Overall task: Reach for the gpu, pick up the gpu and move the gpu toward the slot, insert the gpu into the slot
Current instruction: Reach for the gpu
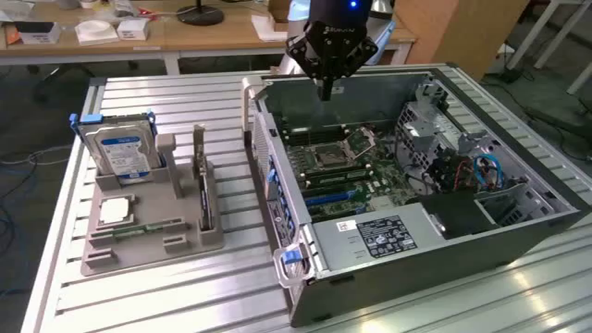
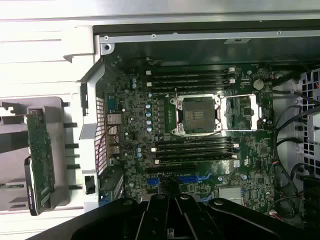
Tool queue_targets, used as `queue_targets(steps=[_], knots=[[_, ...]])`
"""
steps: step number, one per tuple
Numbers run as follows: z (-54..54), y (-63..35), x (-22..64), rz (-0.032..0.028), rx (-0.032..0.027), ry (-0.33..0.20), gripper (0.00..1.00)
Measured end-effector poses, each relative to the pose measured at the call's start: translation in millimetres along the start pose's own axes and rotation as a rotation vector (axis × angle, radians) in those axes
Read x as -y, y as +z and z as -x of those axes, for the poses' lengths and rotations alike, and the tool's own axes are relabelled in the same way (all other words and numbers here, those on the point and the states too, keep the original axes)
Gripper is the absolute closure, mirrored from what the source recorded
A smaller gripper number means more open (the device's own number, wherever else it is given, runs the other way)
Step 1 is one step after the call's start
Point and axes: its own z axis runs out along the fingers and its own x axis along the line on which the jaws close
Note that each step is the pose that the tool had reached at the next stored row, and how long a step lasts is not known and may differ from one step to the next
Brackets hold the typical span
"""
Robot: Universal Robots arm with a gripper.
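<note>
The gpu [image 1: 201, 182], a thin dark green card with a metal end bracket, stands on edge in the grey holder [image 1: 152, 232] at the exterior view's left, beside the case. In the wrist view the gpu [image 2: 41, 155] shows as a green board next to the case wall. My gripper [image 1: 326, 95] hangs shut and holding nothing above the far end of the open computer case [image 1: 407, 267], well apart from the gpu. In the wrist view the gripper [image 2: 170, 201] sits over the motherboard [image 2: 200, 125]. The blue slots [image 1: 331, 198] [image 2: 192, 177] lie near the board's front.
A silver hard drive with a blue label [image 1: 120, 149] stands in the same holder, left of the gpu. A small chip and a memory stick [image 1: 138, 227] lie on the holder. The case walls, drive cage [image 1: 434, 132] and cables [image 1: 483, 173] crowd the interior. Desks stand behind.
</note>
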Motion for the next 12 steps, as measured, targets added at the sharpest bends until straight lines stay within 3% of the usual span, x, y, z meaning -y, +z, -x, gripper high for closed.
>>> queue_targets(steps=[6, 12], knots=[[-1.4, -0.1, 0.2, 0.0000, 0.0002, 0.000, 0.90], [-21.7, -0.6, 1.6, 0.0002, 0.0005, 0.000, 0.90]])
